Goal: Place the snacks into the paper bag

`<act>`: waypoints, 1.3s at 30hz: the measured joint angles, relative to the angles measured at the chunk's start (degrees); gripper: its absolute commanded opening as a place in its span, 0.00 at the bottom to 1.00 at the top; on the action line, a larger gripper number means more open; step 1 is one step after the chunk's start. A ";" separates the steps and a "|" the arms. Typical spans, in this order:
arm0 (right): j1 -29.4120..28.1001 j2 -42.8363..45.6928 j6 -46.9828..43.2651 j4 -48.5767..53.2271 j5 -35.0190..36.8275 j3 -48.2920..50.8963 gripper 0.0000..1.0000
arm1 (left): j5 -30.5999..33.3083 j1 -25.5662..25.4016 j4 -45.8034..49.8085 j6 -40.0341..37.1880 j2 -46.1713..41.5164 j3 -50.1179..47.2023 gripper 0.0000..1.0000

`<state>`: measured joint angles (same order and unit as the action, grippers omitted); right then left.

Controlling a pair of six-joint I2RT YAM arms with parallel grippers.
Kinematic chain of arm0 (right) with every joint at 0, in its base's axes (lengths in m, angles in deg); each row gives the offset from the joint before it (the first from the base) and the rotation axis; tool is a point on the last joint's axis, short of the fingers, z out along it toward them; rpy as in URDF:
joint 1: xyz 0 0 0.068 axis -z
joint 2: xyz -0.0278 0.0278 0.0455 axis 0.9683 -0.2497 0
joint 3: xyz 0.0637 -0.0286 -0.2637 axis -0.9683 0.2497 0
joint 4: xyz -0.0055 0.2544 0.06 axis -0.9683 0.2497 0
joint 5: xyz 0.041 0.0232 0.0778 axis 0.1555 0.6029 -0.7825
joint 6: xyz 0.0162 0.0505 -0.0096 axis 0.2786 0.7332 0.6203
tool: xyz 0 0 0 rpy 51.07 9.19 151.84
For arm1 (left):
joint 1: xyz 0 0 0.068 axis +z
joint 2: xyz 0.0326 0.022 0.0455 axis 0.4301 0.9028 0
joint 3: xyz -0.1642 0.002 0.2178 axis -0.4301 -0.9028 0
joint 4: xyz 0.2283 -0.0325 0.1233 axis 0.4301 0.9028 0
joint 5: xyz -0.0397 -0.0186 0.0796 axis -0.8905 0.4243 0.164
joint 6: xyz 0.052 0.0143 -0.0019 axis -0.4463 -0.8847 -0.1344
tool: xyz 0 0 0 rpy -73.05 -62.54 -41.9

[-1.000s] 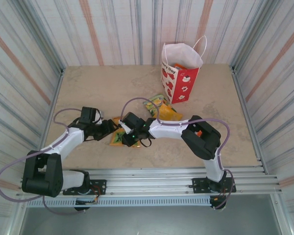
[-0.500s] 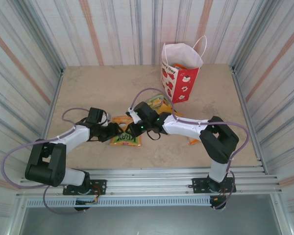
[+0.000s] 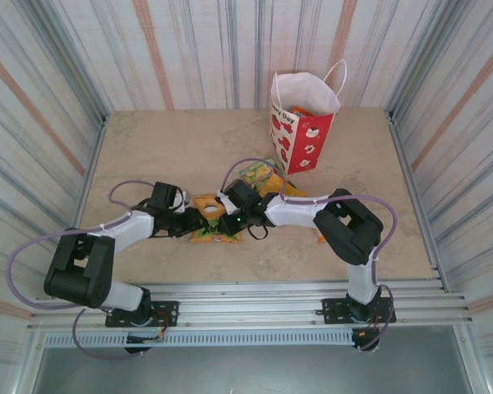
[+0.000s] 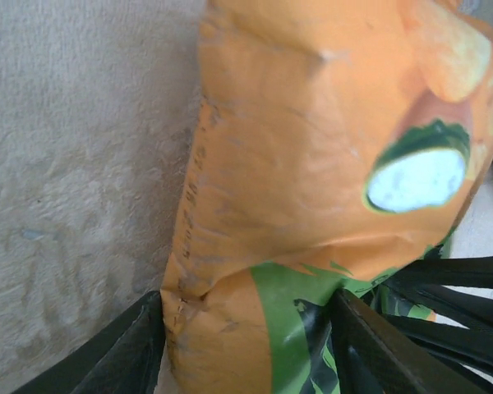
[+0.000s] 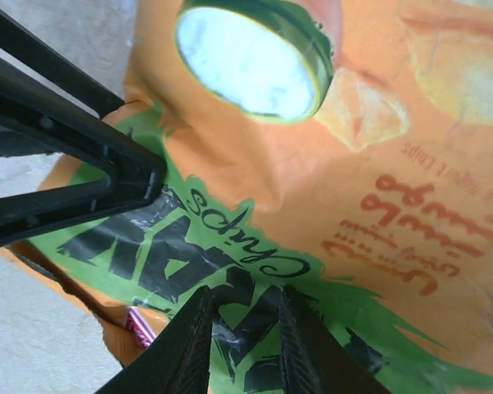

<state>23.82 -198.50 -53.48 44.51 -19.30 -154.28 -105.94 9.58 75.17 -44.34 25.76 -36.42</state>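
The paper bag stands upright at the back of the desk, just right of centre, well apart from the work. Loose snacks lie between it and the arms. Both tools meet on one orange-and-green packet near the desk's middle.

- Left tool: fingers spread astride the packet's end, one touching its edge.
- Right tool: fingers nearly pressed together over the printed face. A pinch cannot be confirmed.

Recommended: secure one firm grip, release the other tool, lift clear, then carry over the bag mouth.

Versus one second ago: the left arm reaches further right, the right tool sits further from the near edge, and the packet has shifted slightly right. The bag is unmoved.
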 measured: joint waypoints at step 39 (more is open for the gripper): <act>10.29 36.50 -0.94 -19.15 2.73 28.22 0.48 | -8.70 -4.76 -10.62 -11.54 -22.82 -3.76 0.00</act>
<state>34.11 -162.00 -54.42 25.36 -16.57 -126.07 -114.64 4.81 64.55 -55.88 2.94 -40.18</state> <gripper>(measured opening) 0.474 0.049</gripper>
